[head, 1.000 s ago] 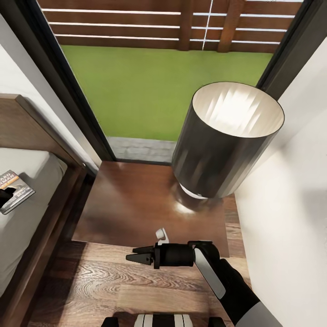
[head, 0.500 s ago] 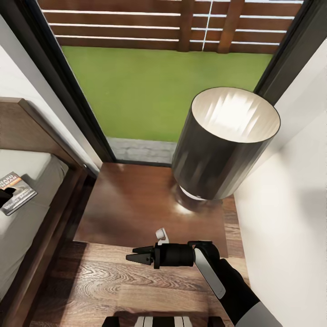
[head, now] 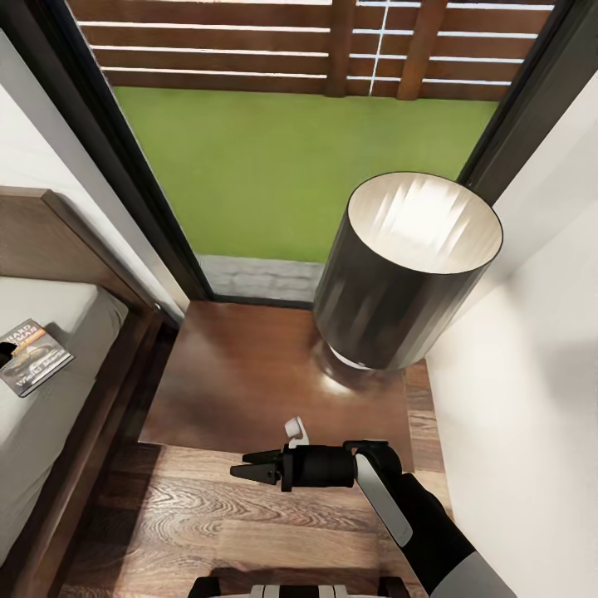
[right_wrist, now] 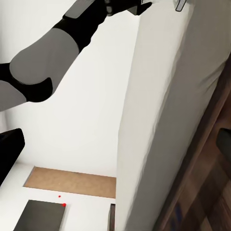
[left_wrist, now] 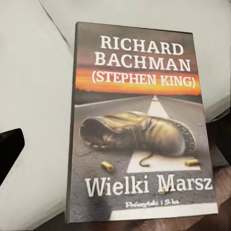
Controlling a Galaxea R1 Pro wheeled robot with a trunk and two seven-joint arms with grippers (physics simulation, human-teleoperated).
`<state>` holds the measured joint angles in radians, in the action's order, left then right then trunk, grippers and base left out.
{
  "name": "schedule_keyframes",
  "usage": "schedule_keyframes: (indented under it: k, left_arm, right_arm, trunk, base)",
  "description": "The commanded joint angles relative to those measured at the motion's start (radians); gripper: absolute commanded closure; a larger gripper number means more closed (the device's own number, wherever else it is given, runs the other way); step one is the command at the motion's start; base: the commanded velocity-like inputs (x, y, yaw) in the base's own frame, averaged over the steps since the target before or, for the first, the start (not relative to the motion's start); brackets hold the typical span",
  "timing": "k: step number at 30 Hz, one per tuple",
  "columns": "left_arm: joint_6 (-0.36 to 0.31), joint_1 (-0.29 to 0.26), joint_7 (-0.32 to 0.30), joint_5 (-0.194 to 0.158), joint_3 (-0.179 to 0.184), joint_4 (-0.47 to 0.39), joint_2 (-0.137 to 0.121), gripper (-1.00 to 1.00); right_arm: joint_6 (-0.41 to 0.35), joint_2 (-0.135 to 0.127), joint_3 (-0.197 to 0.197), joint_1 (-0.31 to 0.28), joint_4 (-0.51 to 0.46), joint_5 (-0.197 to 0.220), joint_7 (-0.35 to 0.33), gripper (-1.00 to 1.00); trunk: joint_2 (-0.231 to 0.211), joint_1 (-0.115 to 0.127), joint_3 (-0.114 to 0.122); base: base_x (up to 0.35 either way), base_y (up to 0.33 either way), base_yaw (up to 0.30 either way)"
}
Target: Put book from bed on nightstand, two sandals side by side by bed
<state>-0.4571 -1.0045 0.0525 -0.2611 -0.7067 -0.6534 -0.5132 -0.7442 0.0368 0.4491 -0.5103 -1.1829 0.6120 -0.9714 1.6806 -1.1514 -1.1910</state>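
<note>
The book (head: 35, 357) lies cover-up on the bed's pale mattress (head: 58, 307) at the far left. In the left wrist view the book (left_wrist: 139, 125) is close below, its "RICHARD BACHMAN" title readable. My left gripper (head: 3, 355) is a dark tip at the book's left end. One of its fingers (left_wrist: 10, 151) stands apart from the book's edge, so it looks open. The nightstand (head: 249, 374) stands between bed and wall. My right gripper (head: 241, 466) hangs open over the floor just before the nightstand's front edge. The sandals are out of view.
A big dark-shaded lamp (head: 407, 274) fills the nightstand's right back corner. A white wall (head: 531, 399) runs close on the right. The bed's wooden frame (head: 100, 399) borders the nightstand on the left. A dark-framed window with lawn (head: 291, 158) lies behind.
The whole head view has shifted down, so the camera moved. Less of my left gripper shows over the book. The right arm keeps its place.
</note>
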Motion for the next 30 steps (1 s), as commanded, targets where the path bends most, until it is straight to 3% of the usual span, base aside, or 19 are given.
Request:
schedule_keyframes:
  k: [1, 8, 9, 11, 18, 30]
  left_arm:
    - [-0.008, 0.0, 0.005, -0.011, -0.001, -0.002, -0.006, -1.0]
    - [-0.022, 0.0, -0.002, -0.011, -0.002, -0.003, -0.056, -1.0]
    - [-0.03, 0.0, -0.019, -0.01, -0.001, -0.003, -0.075, -1.0]
    - [-0.035, 0.0, -0.055, -0.005, -0.001, -0.003, -0.089, -1.0]
    - [-0.036, 0.0, -0.079, 0.049, 0.0, -0.003, -0.094, -1.0]
    - [-0.034, 0.001, -0.079, 0.056, 0.001, -0.002, -0.094, -1.0]
  right_arm:
    - [-0.006, 0.0, 0.0, -0.001, 0.0, 0.005, 0.0, -1.0]
    - [-0.006, 0.0, 0.0, -0.001, 0.0, 0.005, 0.0, -1.0]
    - [-0.005, 0.0, 0.0, -0.001, 0.002, 0.005, 0.001, -1.0]
    - [-0.005, 0.0, 0.0, -0.001, 0.023, 0.005, 0.0, -1.0]
    - [0.007, 0.001, 0.001, -0.001, 0.078, 0.006, 0.001, -1.0]
    - [0.015, 0.002, 0.002, -0.001, 0.08, 0.006, 0.0, -1.0]
  trunk:
    - [0.0, 0.0, -0.001]
    - [0.0, 0.0, -0.001]
    - [0.0, 0.0, -0.001]
    - [0.0, 0.0, -0.001]
    - [-0.021, 0.012, 0.009]
    - [-0.105, 0.058, 0.046]
  base:
    - [0.0, 0.0, 0.0]
    - [0.0, 0.0, 0.0]
    - [0.0, 0.0, 0.0]
    - [0.0, 0.0, 0.0]
    - [0.0, 0.0, 0.0]
    - [0.0, 0.0, 0.0]
